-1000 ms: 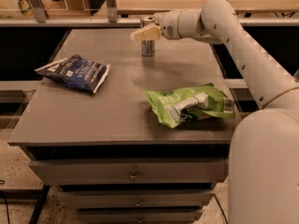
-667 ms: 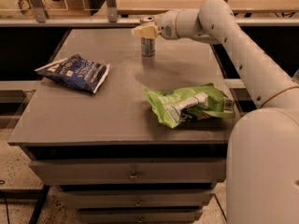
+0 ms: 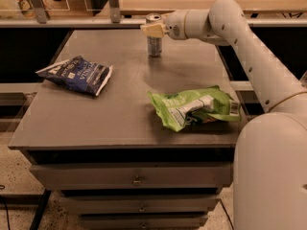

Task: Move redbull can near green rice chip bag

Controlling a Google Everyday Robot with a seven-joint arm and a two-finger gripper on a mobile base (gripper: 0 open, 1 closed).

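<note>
A slim, tall, silver-grey redbull can [image 3: 154, 45] stands upright near the far edge of the desk [image 3: 120, 123], roughly midway along that edge. Its shiny top rim faces up. The end effector [image 3: 153, 30] is at the can's upper part, reaching in from the right. The green rice chip bag [image 3: 192, 108] lies flat and wrinkled near the desk's front right corner. It is bright lime-green foil with white lettering and a white barcode patch at its right end. Can and bag are well apart, with bare desk between them.
</note>
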